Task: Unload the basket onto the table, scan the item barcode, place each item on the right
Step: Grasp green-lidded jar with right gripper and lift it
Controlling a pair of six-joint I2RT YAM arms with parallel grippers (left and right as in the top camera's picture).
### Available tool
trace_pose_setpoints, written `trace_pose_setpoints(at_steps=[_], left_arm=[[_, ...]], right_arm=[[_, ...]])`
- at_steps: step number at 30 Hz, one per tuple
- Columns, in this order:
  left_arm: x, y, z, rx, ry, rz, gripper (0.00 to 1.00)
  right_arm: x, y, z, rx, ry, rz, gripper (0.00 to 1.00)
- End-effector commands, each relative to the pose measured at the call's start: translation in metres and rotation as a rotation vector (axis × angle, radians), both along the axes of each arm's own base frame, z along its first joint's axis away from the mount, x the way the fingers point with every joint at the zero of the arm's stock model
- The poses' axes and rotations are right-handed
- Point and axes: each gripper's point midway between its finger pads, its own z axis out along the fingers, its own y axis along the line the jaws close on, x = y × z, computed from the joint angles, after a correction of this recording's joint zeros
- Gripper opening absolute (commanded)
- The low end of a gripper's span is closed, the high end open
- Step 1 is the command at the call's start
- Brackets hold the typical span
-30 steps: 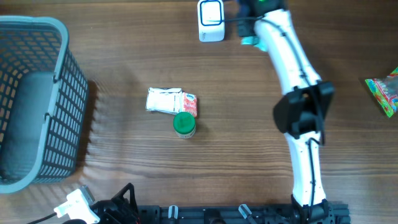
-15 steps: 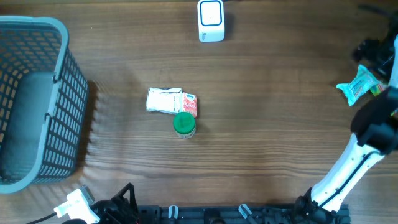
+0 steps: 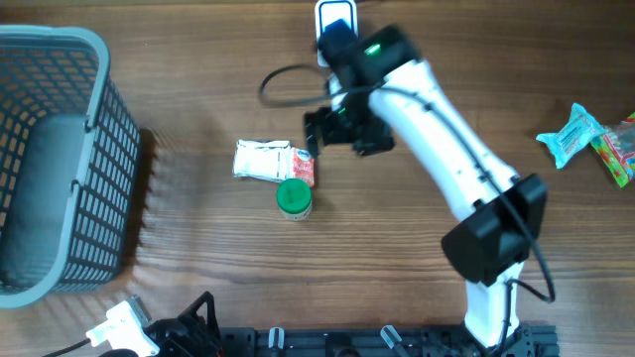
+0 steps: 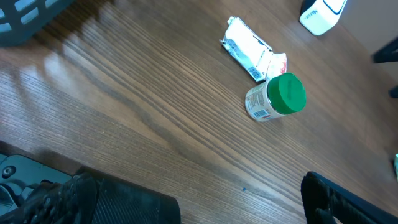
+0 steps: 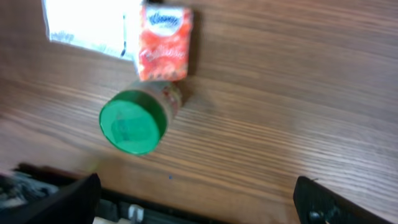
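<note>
Care should go to lowering the right claw, spread wide and empty over the middle of the table, squarely around the green-lidded jar without nudging the tissue packet just beside it.

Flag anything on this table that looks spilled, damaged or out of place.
Nothing stands out. The white-and-red tissue packet lies flat right beside the green-lidded plastic jar; a teal wrapper and a multicoloured packet sit far right. Nothing looks spilled or broken.

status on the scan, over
Left gripper open, empty. Right gripper open, hovering by tissue packet, green-lidded jar beside it. Scanner partly hidden by right arm.
</note>
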Motion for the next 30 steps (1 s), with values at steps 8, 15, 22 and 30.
trace_pose_setpoints(at_steps=[8, 15, 22, 30], left_arm=[[-0.002, -0.002, -0.003, -0.011, 0.011, -0.007, 1.0], [-0.002, -0.002, -0.003, -0.011, 0.011, -0.007, 1.0], [-0.002, -0.002, -0.003, -0.011, 0.011, -0.007, 1.0], [-0.002, -0.002, -0.003, -0.011, 0.011, -0.007, 1.0]], right_arm=[[-0.04, 0.056, -0.082, -0.068, -0.046, 0.079, 1.0], [-0.032, 0.076, -0.095, -0.006, -0.07, -0.029, 1.0], [-0.041, 0.073, -0.152, -0.109, 0.017, -0.07, 1.0], [-0.055, 0.074, -0.177, -0.11, 0.126, -0.072, 0.65]])
